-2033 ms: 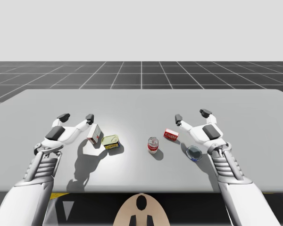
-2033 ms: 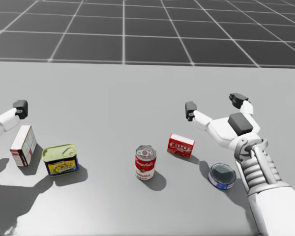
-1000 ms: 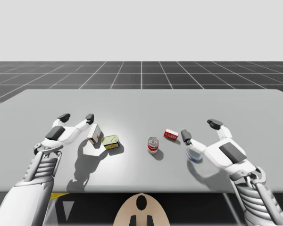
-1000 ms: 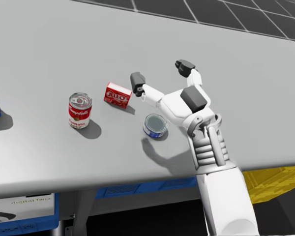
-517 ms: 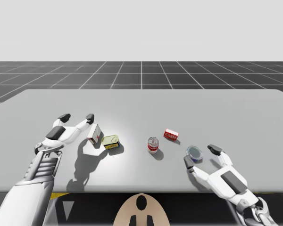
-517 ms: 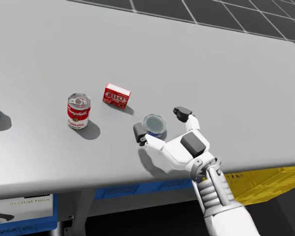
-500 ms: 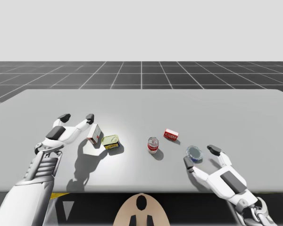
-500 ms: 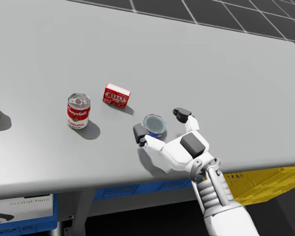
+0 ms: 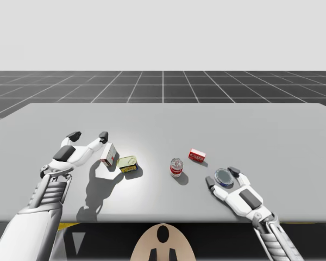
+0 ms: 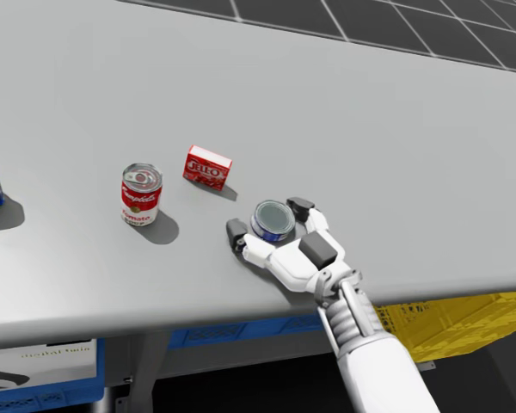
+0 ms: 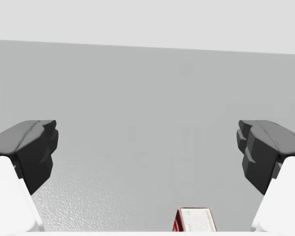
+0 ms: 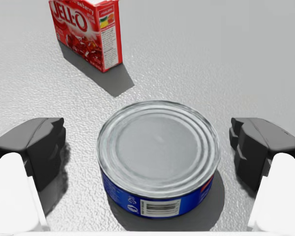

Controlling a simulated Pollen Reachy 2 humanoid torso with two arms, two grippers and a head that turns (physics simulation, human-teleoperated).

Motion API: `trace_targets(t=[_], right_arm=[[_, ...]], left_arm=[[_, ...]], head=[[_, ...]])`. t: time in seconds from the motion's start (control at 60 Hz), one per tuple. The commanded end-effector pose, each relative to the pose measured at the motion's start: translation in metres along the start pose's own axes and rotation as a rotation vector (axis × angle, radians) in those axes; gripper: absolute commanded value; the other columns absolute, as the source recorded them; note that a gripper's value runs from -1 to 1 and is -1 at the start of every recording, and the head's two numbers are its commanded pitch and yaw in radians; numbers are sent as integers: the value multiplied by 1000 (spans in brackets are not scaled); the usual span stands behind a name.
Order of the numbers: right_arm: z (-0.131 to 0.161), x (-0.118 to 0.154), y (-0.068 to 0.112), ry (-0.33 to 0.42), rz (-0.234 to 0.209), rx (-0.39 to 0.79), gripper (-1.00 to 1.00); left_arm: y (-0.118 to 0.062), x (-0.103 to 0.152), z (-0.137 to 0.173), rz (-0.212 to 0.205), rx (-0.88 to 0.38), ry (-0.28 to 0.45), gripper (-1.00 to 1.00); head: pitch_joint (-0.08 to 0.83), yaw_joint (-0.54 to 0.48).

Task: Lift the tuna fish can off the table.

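Observation:
The tuna can (image 9: 224, 176) (image 10: 273, 220) (image 12: 159, 157) is a low blue can with a silver lid, standing upright on the grey table near its front edge. My right gripper (image 9: 221, 177) (image 10: 267, 218) (image 12: 147, 147) is open and low at the table. One dark fingertip (image 12: 37, 147) stands on each side of the can, and the right wrist view shows a gap at both sides. My left gripper (image 9: 88, 135) (image 11: 147, 147) hangs open above the table, just beyond a white and red box (image 9: 108, 155) (image 11: 195, 220).
A small red box (image 9: 197, 155) (image 10: 207, 167) (image 12: 86, 29) lies just beyond the tuna can. A red and white can (image 9: 176, 167) (image 10: 141, 194) stands to its left, and a yellow-green tin (image 9: 128, 163) further left. A yellow crate (image 10: 464, 323) sits below the table's front edge.
My right gripper drew back towards the table's front edge, then slid forward, so its fingers now flank the tuna can. My head turned towards the can. The left arm stayed still.

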Motion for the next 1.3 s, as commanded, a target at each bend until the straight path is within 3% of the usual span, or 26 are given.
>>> trace_targets(t=[0.017, 0.033, 0.05, 0.1, 0.233, 0.583, 0.783, 0.983, 1.117, 1.233, 1.3], right_arm=[[-5, -7, -4, 22, -27, -4, 685], [-4, -8, -5, 24, -28, 4, 979], [-4, -8, -5, 26, -30, 2, 1000], [-2, -9, -5, 28, -48, 10, 1000], [1, -10, -4, 27, -42, 16, 1000], [3, -13, -5, 19, -53, 18, 1000], [2, -3, -7, 0, -34, 26, 1000], [9, 70, -14, -106, 20, 32, 1000], [16, 124, -16, -175, 0, 21, 1000], [26, 166, -19, -252, 42, 6, 1000], [34, 193, -20, -317, 87, -9, 1000]], left_arm=[[0, 0, 0, -2, 0, 0, -1000], [0, 0, 0, -2, 0, 0, -1000], [0, 0, 0, -2, 0, 0, -1000], [0, 0, 0, -2, 1, 0, -1000], [0, 0, 0, -4, 1, 0, -1000], [0, -1, 0, -11, 5, 0, -1000], [0, -1, -1, -14, 6, -3, -1000], [0, -1, -1, -17, 8, -6, -1000], [1, 0, -1, -20, 10, -6, -1000], [0, 0, -1, -18, 14, -4, -1000], [0, 0, -1, -15, 15, -1, -1000]], head=[[746, -374], [745, -374], [745, -375], [744, -377], [728, -381], [432, -406], [358, -410], [347, -411], [339, -413], [327, -409], [323, -405]])
